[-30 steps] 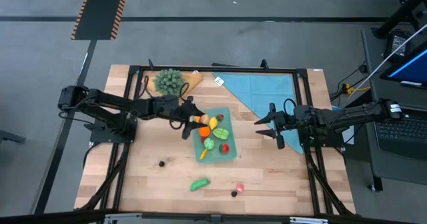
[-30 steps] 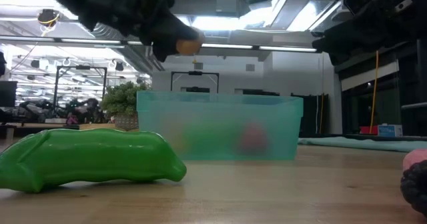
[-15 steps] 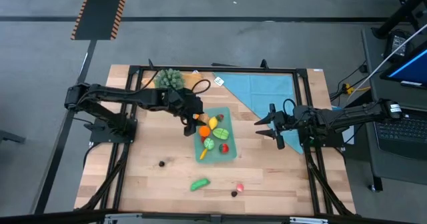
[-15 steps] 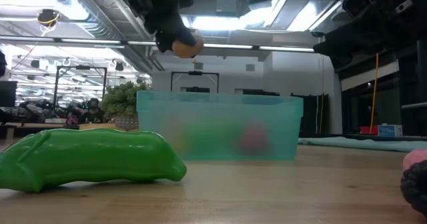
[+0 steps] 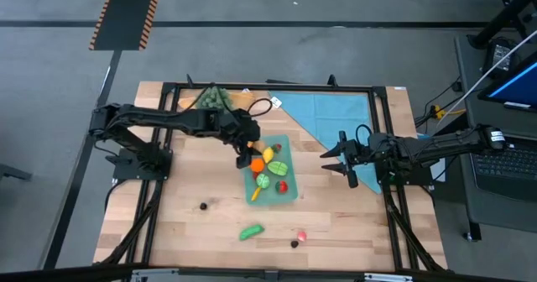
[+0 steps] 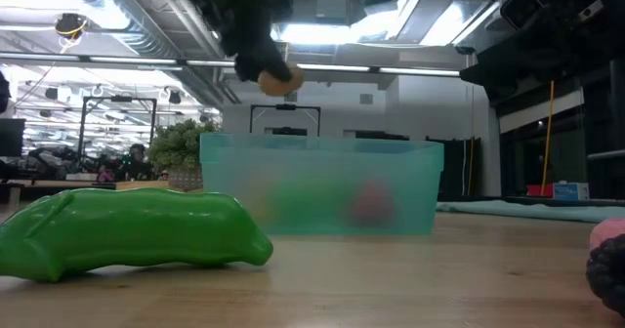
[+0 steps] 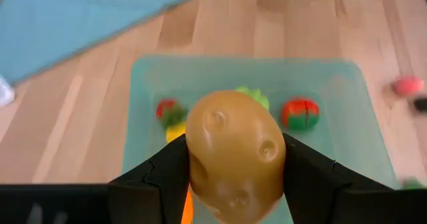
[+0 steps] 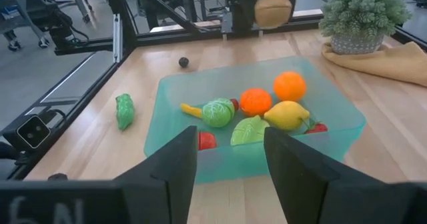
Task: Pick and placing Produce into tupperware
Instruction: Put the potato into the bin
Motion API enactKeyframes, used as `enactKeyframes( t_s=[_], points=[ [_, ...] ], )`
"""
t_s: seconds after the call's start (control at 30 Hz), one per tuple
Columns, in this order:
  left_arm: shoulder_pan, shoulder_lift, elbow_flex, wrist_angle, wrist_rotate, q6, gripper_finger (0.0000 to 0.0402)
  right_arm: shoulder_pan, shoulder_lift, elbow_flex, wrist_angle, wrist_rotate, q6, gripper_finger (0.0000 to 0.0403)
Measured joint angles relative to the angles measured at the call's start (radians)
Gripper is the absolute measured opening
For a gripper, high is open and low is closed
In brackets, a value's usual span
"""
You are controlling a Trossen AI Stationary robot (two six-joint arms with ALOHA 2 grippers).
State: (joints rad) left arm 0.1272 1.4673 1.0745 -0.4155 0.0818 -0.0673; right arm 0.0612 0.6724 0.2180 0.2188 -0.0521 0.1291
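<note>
My left gripper (image 5: 249,144) is shut on a brown potato (image 7: 233,154), which hangs above the far-left end of the teal tupperware (image 5: 288,195). The potato also shows in the low view (image 6: 276,77), well above the tupperware's rim (image 6: 322,144). Inside the tupperware lie several pieces of produce: an orange (image 8: 289,86), a lemon (image 8: 287,115), a green cabbage (image 8: 219,113) and a tomato (image 7: 299,113). At the table's right my right gripper (image 5: 329,158) stands open with nothing between its fingers, and its wrist view looks at the tupperware (image 8: 180,91). My left gripper pinches the potato between its two fingers, one on each of its long sides (image 7: 197,167). The fingers (image 7: 163,181) slant down from the table's left side. The potato is lifted clear, over the tupperware's inside.
Loose produce lies on the near part of the table: a green pea pod (image 5: 251,231), a pink piece (image 5: 301,234), a dark piece (image 5: 294,243) and a dark ball (image 5: 203,205). A leafy plant (image 5: 212,99) and a light-blue cloth (image 5: 327,114) lie at the far edge.
My left gripper has tipped from almost level to slanting down while its wrist has risen. It has kept the potato, which stays above the tupperware's far-left end and has sunk only slightly.
</note>
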Motion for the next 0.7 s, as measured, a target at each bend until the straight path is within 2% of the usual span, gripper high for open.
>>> enactKeyframes(
  t_s=[0.43, 0.7],
  points=[
    [0.054, 0.229, 0.0, 0.097, -0.002, 0.025, 0.0189, 0.0, 0.013, 0.0, -0.004, 0.0, -0.003, 0.0176],
    [0.077, 0.3, 0.001, 0.128, -0.07, 0.026, 0.0188, 0.0, 0.015, 0.0, -0.005, 0.0, -0.005, 0.0176]
  ],
)
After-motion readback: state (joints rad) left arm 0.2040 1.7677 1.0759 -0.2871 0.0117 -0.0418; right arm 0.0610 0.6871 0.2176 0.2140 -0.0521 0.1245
